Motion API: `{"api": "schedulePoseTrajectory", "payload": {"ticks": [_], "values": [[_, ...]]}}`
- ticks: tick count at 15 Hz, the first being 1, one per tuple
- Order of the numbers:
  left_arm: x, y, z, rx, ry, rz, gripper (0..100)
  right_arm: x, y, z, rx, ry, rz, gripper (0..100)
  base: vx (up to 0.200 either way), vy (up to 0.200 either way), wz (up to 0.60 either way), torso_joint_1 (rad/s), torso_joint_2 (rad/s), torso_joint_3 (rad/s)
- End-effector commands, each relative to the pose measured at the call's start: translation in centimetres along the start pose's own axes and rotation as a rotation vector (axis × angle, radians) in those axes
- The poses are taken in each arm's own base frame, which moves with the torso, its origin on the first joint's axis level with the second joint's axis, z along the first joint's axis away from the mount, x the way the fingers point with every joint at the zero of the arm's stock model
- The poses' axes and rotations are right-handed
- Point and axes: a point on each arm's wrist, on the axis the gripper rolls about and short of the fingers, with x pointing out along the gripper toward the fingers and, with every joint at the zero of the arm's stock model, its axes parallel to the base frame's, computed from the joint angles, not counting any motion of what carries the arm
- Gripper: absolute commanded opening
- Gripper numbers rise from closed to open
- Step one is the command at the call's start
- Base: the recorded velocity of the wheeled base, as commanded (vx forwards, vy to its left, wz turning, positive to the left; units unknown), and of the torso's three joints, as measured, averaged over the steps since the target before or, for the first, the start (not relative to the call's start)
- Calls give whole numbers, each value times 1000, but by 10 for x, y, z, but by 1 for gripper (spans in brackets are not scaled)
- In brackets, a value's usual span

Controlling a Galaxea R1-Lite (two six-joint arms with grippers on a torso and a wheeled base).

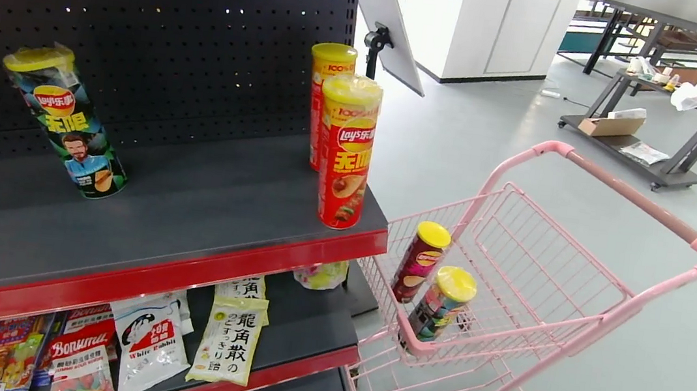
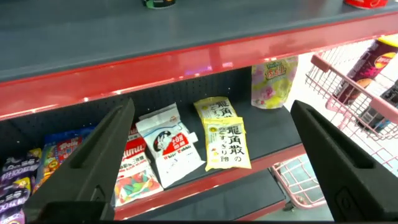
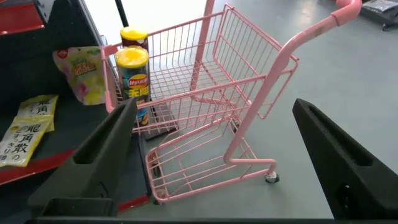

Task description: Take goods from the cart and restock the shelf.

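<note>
Pink cart (image 1: 624, 194): maroon can (image 1: 421, 263), dark can (image 1: 441, 304), both yellow-lidded, side by side in corner nearest shelf (image 1: 203, 205); top shelf: green can (image 1: 68, 124) toward left, two red cans (image 1: 345, 156) at right edge; left fingers (image 2: 93, 162) spread wide, holding nothing; right fingers (image 3: 336, 162) likewise.

Colours on the shelving
A dark grey metal shelf (image 1: 203, 205) is edged red; yellow lids are seen on a red cylindrical chip tube (image 1: 344, 162), a green-black tube (image 1: 76, 138) and a maroon tube (image 1: 418, 266) in the pink wire cart (image 1: 625, 187).
</note>
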Motion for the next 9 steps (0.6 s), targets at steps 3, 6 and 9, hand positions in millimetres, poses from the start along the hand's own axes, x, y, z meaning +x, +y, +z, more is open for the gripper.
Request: {"api": "schedulePoseTrajectory", "payload": {"ticks": [3,6,9], "values": [[0,0,0,0,1,0,100,0,0,0,-1,2,1,100,0,0,0,-149,370,224],[0,0,0,0,1,0,100,0,0,0,-3,2,1,100,0,0,0,-152,387,248],[0,0,0,0,1,0,100,0,0,0,-1,2,1,100,0,0,0,-165,466,297]]}}
